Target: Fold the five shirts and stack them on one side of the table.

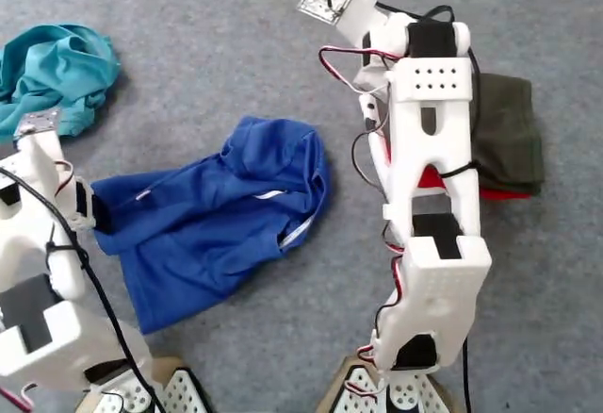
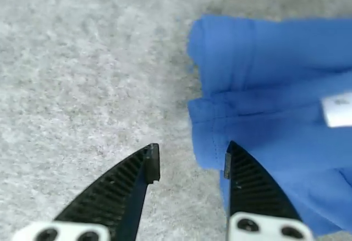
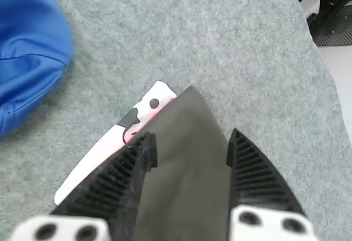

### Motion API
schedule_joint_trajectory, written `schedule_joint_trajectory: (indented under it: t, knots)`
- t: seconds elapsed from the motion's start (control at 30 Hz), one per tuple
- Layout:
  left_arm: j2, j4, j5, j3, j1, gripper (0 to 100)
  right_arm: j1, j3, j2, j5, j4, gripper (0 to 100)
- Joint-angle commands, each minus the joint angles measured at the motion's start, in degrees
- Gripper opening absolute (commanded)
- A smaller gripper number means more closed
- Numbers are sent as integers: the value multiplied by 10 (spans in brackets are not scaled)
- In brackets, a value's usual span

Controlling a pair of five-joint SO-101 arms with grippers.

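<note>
Middle of the bench (image 1: 217, 64): blue shirt (image 1: 221, 215), spread loosely and rumpled, not folded
Far left corner: teal shirt (image 1: 57, 74), bunched in a heap, apart from the blue shirt
Right side: dark olive shirt (image 1: 513, 140), folded, lying on top of a red and white shirt (image 3: 144, 109) whose edge peeps out beneath it
Left arm (image 1: 38, 272): at the near left, its wrist at the blue shirt's left edge
Left jaws: open, low over the bench, one tip over the blue shirt's hem, the other over the bare grey surface beside it; gripping nothing
Right arm (image 1: 429, 149): stretched out over the left part of the folded pile
Right jaws: open, astride a corner of the dark olive shirt, the red and white shirt showing just beyond that corner; whether the tips touch the cloth I cannot tell
</note>
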Motion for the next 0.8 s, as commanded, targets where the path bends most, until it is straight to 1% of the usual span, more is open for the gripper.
schedule_joint_trajectory:
  t: [0.0,0.07,0.13,0.37,0.6,0.77]
  knots:
    - [4,-6,4,-30,-1,210,-7,-5,-5,4,-11,218]
    - [7,-18,7,-29,7,210,-12,-5,-6,4,-11,218]
    - [6,-21,26,-30,11,210,-16,-3,-6,4,-11,218]
    - [11,-17,66,-80,18,210,-21,-1,-6,4,-11,218]
    - [60,-23,65,-86,18,210,-21,-1,-6,4,-11,218]
    - [102,-41,66,-84,17,209,-21,-1,-6,4,-11,218]
